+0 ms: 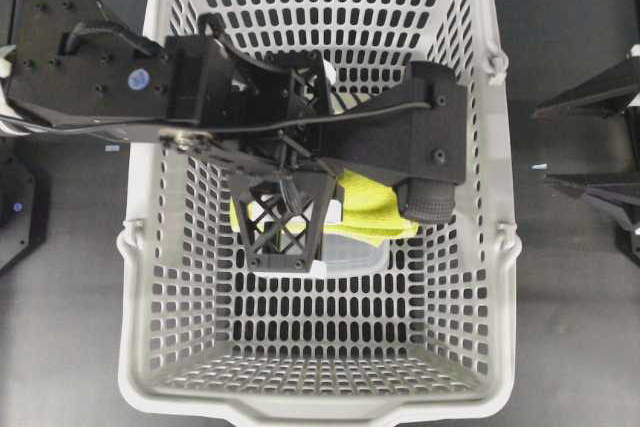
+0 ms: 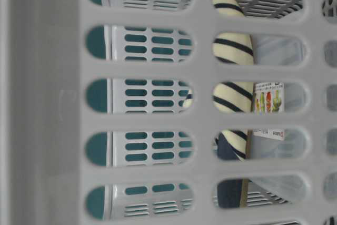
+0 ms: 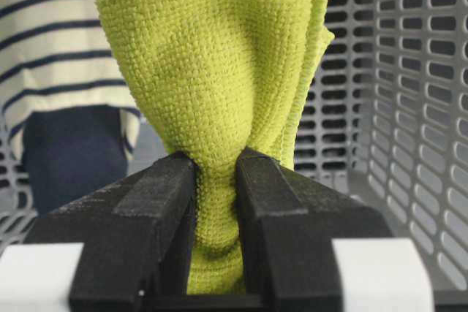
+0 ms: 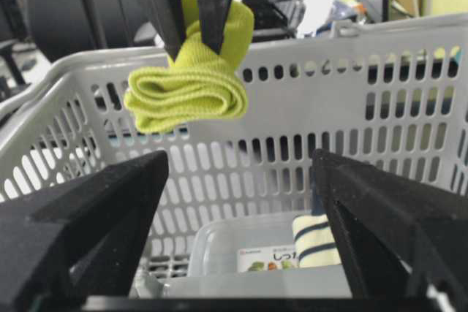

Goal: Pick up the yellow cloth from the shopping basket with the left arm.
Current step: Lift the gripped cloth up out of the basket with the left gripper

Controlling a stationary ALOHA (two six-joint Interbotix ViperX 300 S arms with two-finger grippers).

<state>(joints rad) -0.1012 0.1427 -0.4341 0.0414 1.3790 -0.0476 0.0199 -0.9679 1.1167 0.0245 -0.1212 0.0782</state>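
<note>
Above one shopping basket [image 4: 409, 42], one yellow cloth [image 4: 191, 93] pinched by left gripper [image 4: 191, 31], right gripper [image 4: 241, 217] spread wide

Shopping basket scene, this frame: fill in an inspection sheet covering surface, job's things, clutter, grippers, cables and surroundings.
Surface: dark tabletop under the shopping basket.
Job's things: yellow cloth hangs folded, lifted clear of the basket floor, about level with the rim in the right wrist view.
Clutter: cream slipper with navy stripes and a clear plastic container with a printed label lie in the basket.
Grippers: left gripper shut on the yellow cloth; right gripper open, holding nothing, outside the basket.
Cables: a black cable runs along the left arm.
Surroundings: desks and equipment behind the basket, blurred.
</note>
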